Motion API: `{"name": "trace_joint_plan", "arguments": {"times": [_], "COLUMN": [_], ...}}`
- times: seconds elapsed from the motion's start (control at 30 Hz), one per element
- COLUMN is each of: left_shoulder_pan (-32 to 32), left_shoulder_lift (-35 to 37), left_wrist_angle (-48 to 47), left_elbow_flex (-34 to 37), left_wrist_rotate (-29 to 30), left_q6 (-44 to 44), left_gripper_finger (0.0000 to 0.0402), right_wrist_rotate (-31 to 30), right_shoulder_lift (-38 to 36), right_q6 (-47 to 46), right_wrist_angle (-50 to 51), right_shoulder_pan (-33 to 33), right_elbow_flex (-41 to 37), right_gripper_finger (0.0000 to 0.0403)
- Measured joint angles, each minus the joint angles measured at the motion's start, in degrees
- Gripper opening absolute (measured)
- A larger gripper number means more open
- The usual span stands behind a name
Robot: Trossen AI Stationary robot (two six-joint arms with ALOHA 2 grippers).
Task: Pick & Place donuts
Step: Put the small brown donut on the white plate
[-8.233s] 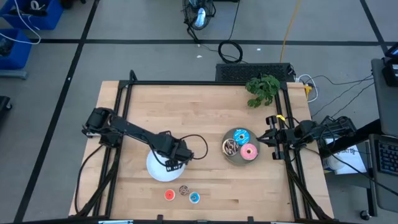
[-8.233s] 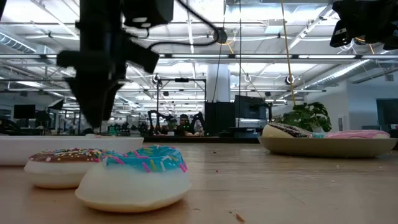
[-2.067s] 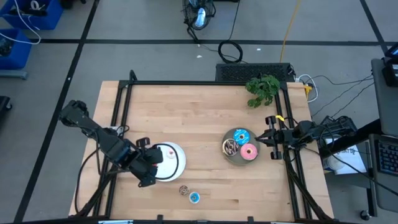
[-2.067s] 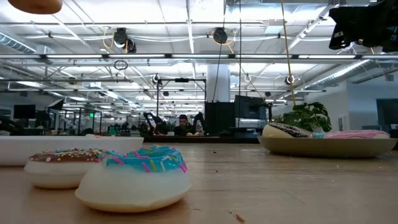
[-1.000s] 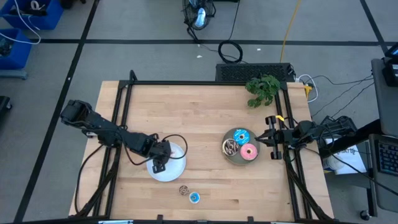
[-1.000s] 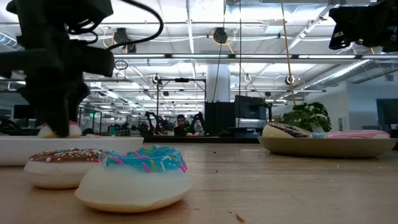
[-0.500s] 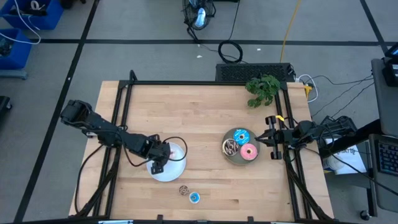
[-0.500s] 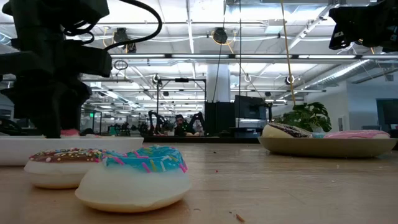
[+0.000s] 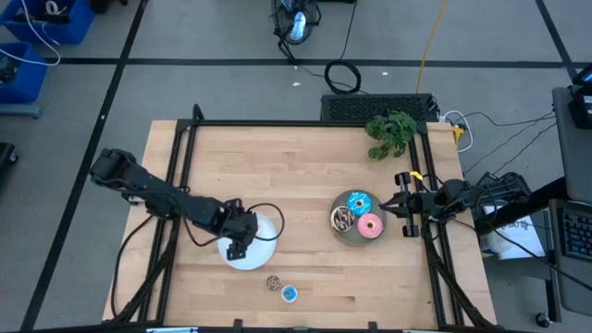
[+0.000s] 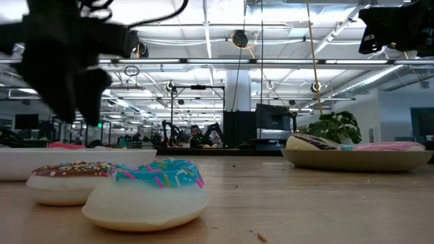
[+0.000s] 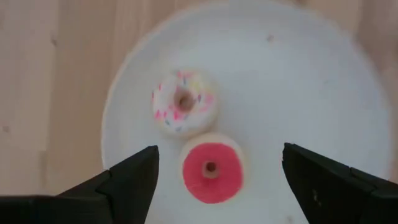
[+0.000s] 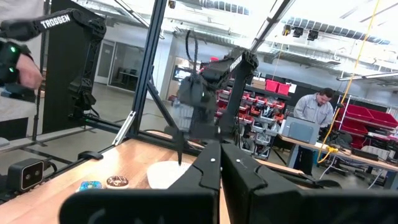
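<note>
A tiny red donut [image 11: 211, 171] and a tiny pale pink sprinkled donut [image 11: 183, 102] lie flat on the round white plate [image 9: 266, 233]. My left gripper [image 11: 219, 151] hovers open above the plate, its fingers on either side of the red donut and clear of it. It shows in the high view as my left gripper [image 9: 239, 245]. A tiny brown donut [image 9: 273, 282] and a tiny blue donut [image 9: 289, 294] lie on the table near its front edge. The grey plate [image 9: 354, 237] holds blue [image 9: 357, 201], brown [image 9: 343, 219] and pink [image 9: 371, 226] larger donuts. My right gripper [image 9: 400, 205] waits shut at the table's right edge.
A green plant [image 9: 390, 132] lies at the table's far right. Black frame rails [image 9: 185, 166] run along the table's sides. Bare wood lies between the two plates. In the low view the tiny brown donut [image 10: 68, 179] and tiny blue donut [image 10: 149, 193] sit close in front.
My left gripper has opened and let go of the red donut, which now lies on the white plate beside the pale pink one. The gripper has then risen above the plate. My right arm has kept still.
</note>
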State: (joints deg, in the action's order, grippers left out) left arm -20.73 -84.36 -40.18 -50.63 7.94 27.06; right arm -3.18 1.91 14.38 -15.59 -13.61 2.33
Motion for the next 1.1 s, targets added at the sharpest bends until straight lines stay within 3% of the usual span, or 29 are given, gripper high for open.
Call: {"name": "trace_joint_plan", "arguments": {"times": [0.23, 0.33, 0.67, 0.93, 1.1], "left_shoulder_pan": [-0.77, -2.62, -4.86, -4.92, -4.84], "left_shoulder_lift": [0.0, 0.02, 0.04, 0.04, -2.08], "left_wrist_angle": [-7.06, -6.83, -6.42, -5.95, -4.44], "left_elbow_flex": [-14.36, -18.84, -21.66, -21.66, -21.75], "left_wrist_rotate": [-0.39, 0.07, 1.09, 1.86, 3.97], "left_q6": [0.37, -1.02, -3.14, -2.76, 1.79], "left_gripper_finger": [0.0337, 0.0307, 0.0021, 0.0025, 0.0005], "right_wrist_rotate": [0.0, 0.0, 0.0, 0.0, 0.0], "right_shoulder_lift": [0.0, -0.02, 0.0, -0.01, -0.01], "right_q6": [0.01, 0.01, 0.02, 0.03, 0.04], "right_wrist_angle": [0.0, 0.0, 0.0, 0.0, 0.0], "right_shoulder_pan": [0.0, 0.02, 0.01, 0.02, 0.02], "right_elbow_flex": [0.02, 0.02, 0.01, 0.02, 0.02], "right_gripper_finger": [0.0, 0.0, 0.0, 0.0, 0.0]}}
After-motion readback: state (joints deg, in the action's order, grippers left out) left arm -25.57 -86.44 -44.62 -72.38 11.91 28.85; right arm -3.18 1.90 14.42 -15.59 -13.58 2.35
